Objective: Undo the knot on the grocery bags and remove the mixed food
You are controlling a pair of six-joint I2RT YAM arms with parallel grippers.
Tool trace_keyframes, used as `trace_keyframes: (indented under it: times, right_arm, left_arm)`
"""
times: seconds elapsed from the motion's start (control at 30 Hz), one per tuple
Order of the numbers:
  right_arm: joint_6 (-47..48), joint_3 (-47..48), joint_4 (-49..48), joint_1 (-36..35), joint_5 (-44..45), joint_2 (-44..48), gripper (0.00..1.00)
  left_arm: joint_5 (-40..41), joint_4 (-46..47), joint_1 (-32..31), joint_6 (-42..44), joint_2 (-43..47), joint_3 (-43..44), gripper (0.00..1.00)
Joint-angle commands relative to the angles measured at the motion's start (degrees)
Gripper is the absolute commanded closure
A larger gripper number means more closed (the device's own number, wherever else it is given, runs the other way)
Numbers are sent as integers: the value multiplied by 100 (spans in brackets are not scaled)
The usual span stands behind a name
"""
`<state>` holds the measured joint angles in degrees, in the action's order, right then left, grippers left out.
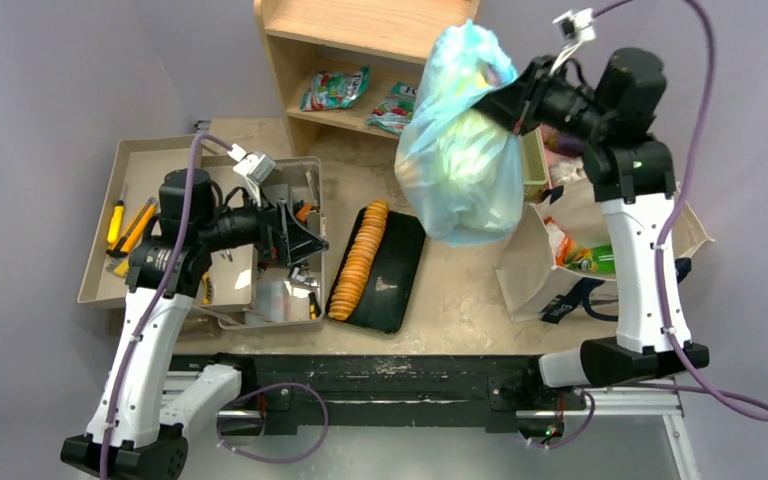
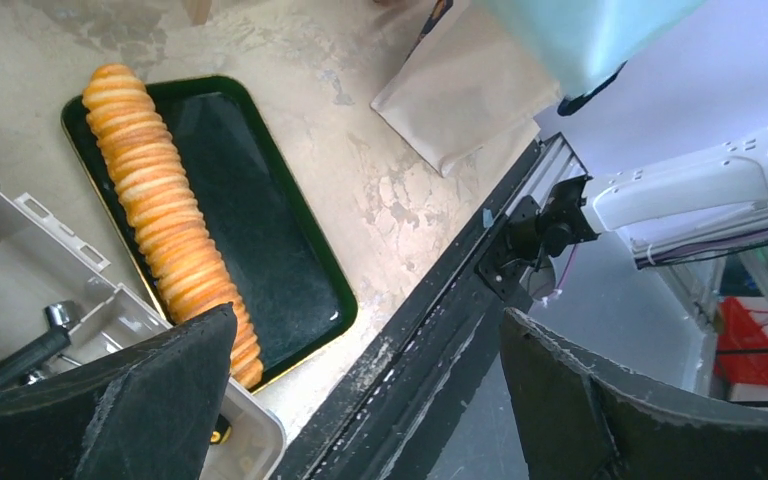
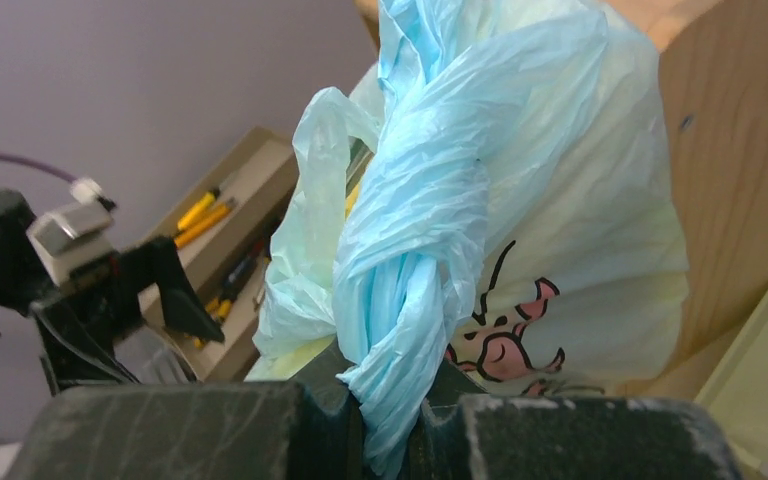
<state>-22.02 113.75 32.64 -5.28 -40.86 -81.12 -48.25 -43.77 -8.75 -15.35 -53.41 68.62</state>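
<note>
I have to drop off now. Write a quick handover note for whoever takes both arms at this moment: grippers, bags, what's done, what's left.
Right gripper: shut on the twisted neck of the blue plastic bag, which hangs lifted in front of the shelf.
Left gripper: open and empty, over the tool bin beside the bread tray.
Canvas tote: on the table by the right arm, with a green bottle and an orange-red pack showing inside.
Done: blue bag raised. Its neck looks still tied, and no food is out.
Left: untie it, then empty both bags.
</note>
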Motion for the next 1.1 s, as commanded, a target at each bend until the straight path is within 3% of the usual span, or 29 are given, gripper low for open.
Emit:
trace_keyframes:
  times: [0.0, 0.17, 0.33, 0.53, 0.63, 0.67, 0.73, 0.87, 0.9, 1.07]
  right_arm:
    - [758, -1013, 2, -325, 466, 730, 100]
    - [1536, -3062, 126, -347, 1093, 1615, 100]
    - [1937, -4522, -40, -398, 1646, 2007, 100]
    - [2396, -5783, -372, -425, 2918, 2705, 100]
    - [2443, -6070, -316, -428, 2683, 3048, 100]
    - [2386, -6121, -274, -429, 2488, 3054, 95]
    - [2355, -6061, -84, -441, 2045, 2906, 76]
    - [2677, -5751, 457, -446, 1433, 2655, 19]
    - [2887, -5671, 655, -446, 1296, 2673, 10]
    - [3872, -5025, 1930, -441, 644, 2790, 7]
  left_arm:
    - [-106, 26, 23, 486, 239, 26, 0]
    - [-64, -227, 3, 1217, 178, 138, 0]
    - [62, -618, -351, 2160, -73, 265, 0]
    - [191, -598, -924, 2540, -248, 75, 0]
    - [289, -422, -1190, 2611, -316, -55, 0]
    - [316, -301, -1281, 2585, -331, -136, 0]
    - [353, -77, -1497, 2483, -423, -219, 0]
    - [495, 173, -2037, 2489, -651, -263, 0]
    - [615, 256, -2270, 2606, -679, -278, 0]
    - [912, 851, -3003, 2938, -930, -215, 0]
